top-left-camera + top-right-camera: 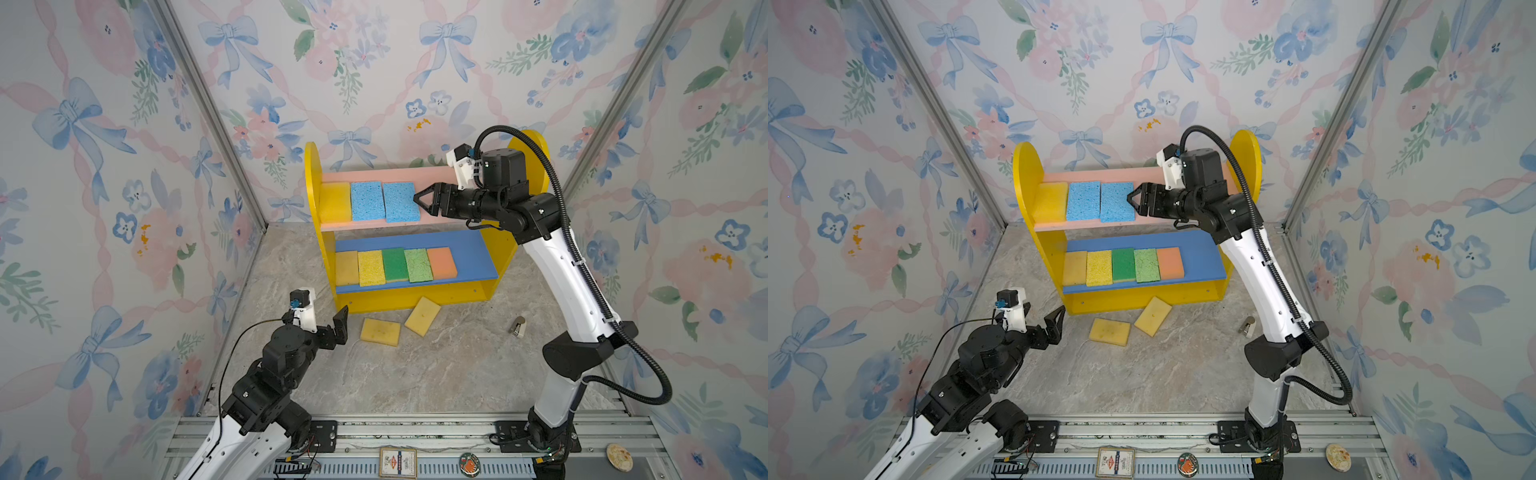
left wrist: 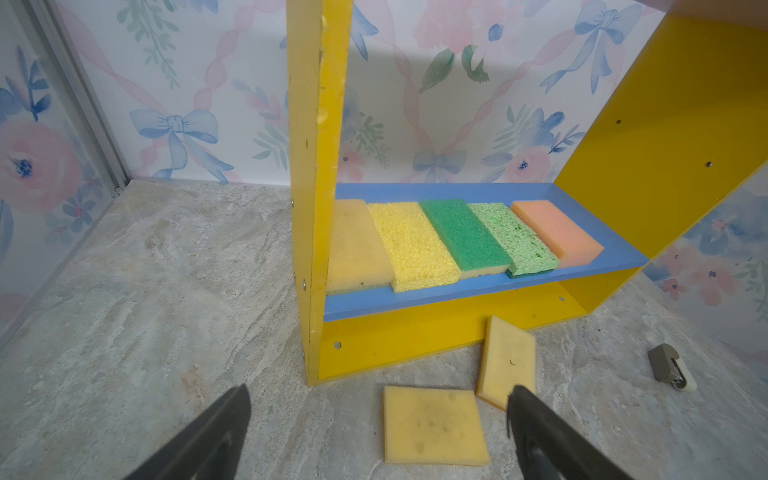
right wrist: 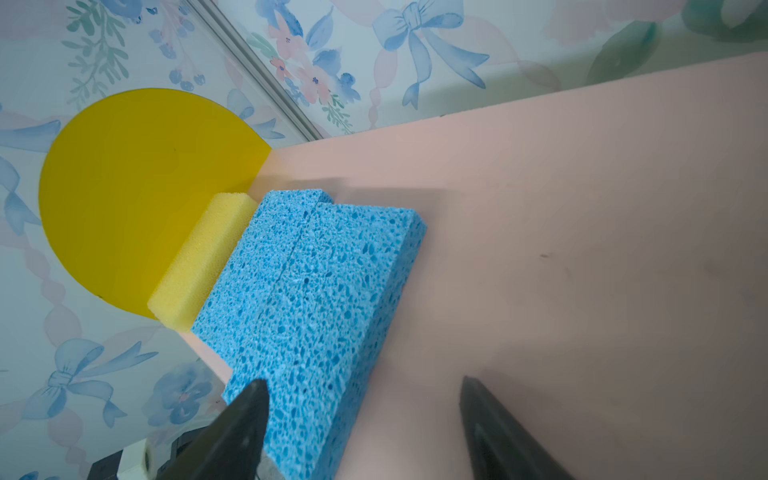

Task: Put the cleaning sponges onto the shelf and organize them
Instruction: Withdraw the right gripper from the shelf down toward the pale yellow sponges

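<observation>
Shelf (image 1: pixel 314 187) stands mid-frame at the back of the table (image 1: pixel 415 374). On the pink board (image 1: pixel 374 175), a yellow sponge (image 1: pixel 334 202), blue sponge (image 1: pixel 367 200) and second blue sponge (image 1: pixel 400 202) lie flat, side by side. Right gripper (image 1: pixel 420 200) is at the second blue sponge's right edge, jaws apart and clamping nothing. In the right wrist view one finger overlaps that sponge; can't tell if it touches. In both top views the right arm hides the pink board's right end and part of the right panel.

Blue board (image 1: pixel 469 253) carries a touching row: tan sponge (image 1: pixel 346 268), lemon sponge (image 1: pixel 371 268), dark green sponge (image 1: pixel 395 264), light green sponge (image 1: pixel 418 265), orange sponge (image 1: pixel 442 262). In the left wrist view the tan sponge is partly behind the side panel.

Loose sponge (image 1: pixel 380 331) and tilted sponge (image 1: pixel 422 316) lie on the table, lower centre, before the shelf. Left gripper (image 2: pixel 379 390) is just left of them, jaws wide, empty. Small grey thing (image 1: pixel 517 326) to the right is too small to identify.
</observation>
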Controlling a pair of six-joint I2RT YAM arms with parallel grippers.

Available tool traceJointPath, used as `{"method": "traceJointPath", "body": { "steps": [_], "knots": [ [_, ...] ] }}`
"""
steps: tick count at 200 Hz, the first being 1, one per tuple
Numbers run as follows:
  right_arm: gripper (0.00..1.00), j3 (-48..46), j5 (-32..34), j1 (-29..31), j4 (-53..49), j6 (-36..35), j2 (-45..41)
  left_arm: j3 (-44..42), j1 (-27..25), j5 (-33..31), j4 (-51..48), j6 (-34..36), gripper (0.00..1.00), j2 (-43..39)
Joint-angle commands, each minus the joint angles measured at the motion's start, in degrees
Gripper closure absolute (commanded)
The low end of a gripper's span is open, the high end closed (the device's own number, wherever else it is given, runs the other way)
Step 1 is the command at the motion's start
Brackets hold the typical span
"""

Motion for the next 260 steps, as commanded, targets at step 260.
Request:
{"method": "traceJointPath", "body": {
  "steps": [260],
  "knots": [
    [0.18, -48.1, 6.7, 4.7, 6.9, -0.8, -36.3, -0.8, 0.3, 0.8, 1.3, 0.6, 0.02, 1.2]
  ]
}}
